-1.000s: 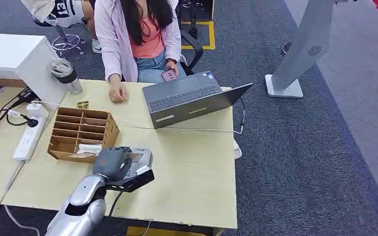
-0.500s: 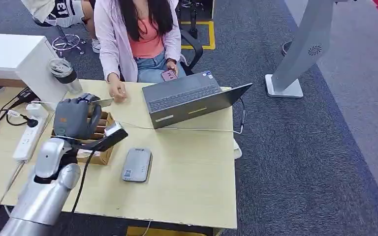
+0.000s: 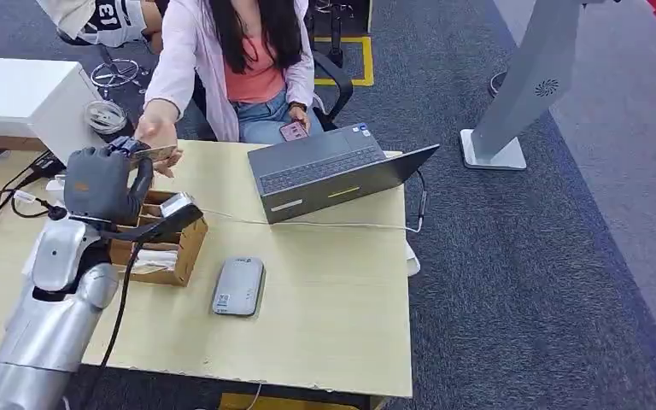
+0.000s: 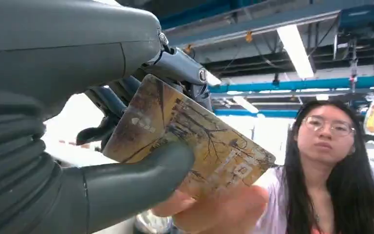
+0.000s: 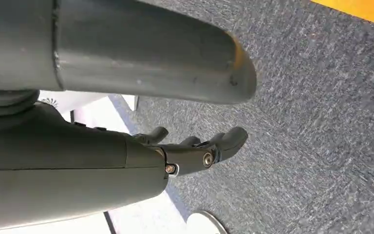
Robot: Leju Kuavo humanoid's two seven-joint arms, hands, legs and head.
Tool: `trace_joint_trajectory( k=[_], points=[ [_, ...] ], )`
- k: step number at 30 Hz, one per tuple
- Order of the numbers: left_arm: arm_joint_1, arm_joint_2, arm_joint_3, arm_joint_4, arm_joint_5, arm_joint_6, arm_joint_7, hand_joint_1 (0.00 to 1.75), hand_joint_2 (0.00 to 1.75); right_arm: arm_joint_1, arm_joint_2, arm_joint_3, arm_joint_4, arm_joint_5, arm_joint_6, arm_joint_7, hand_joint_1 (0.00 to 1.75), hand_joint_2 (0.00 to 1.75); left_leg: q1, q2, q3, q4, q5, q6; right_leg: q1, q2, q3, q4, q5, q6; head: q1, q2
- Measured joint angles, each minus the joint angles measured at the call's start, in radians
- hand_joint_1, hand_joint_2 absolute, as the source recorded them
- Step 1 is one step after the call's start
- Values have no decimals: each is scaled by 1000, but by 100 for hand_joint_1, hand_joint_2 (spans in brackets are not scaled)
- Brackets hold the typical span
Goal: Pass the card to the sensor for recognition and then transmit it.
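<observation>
My left hand (image 3: 102, 184) is raised above the far left of the table, pinching a gold patterned card (image 3: 155, 153) between thumb and fingers. In the left wrist view the card (image 4: 195, 146) sticks out past my thumb. A person's hand (image 3: 155, 132) reaches across from the far side and touches the card's free end; the same hand (image 4: 214, 209) lies under the card's outer corner. The grey card sensor (image 3: 239, 287) lies flat on the table, to the right of my arm. My right hand (image 5: 195, 146) hangs over grey carpet, fingers apart and holding nothing.
A wooden compartment box (image 3: 166, 248) stands under my left forearm. An open laptop (image 3: 333, 171) sits at the far right of the table with a white cable running from it. A lidded cup (image 3: 107, 118) stands at the far left. The person sits across the table.
My left hand has lifted the card off the sensor and carried it up and to the far left. The person's hand has left the table and reached out to the card.
</observation>
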Motion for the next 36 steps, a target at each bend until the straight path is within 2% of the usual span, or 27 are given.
trace_joint_trajectory(
  k=[5,10,14,15,22,28,36],
  points=[
    [-129,38,33,57,-29,17,-8,175,175,1,0,5,0,22,33,43,0,0,0,0,0,0,0,-1,0,0,0,0,0,0,-1,0],
    [-250,62,80,172,-56,19,-9,175,175,1,0,8,0,29,36,38,0,0,2,0,1,0,1,-2,0,0,0,1,0,-1,-1,0],
    [-279,67,97,238,-68,27,-7,175,175,1,0,8,0,29,35,19,0,0,2,0,1,0,2,-2,0,0,0,1,1,-1,0,0],
    [-282,68,97,252,-70,27,-3,0,175,1,0,8,0,29,34,9,0,0,2,0,1,0,2,-2,0,0,0,1,1,-1,-1,0],
    [-280,75,99,333,-85,34,-1,0,175,0,1,8,0,31,30,-23,0,0,2,0,0,0,2,-2,0,0,0,1,1,-1,-1,0],
    [-244,76,102,350,-66,44,-8,0,175,1,3,8,0,31,29,-30,0,0,1,0,0,0,2,-2,0,0,0,1,1,-1,-1,0],
    [-67,69,127,189,-11,48,-33,0,175,1,3,7,0,27,18,-27,0,0,1,1,0,-1,1,-2,0,1,-1,0,0,0,-1,0]
  ],
)
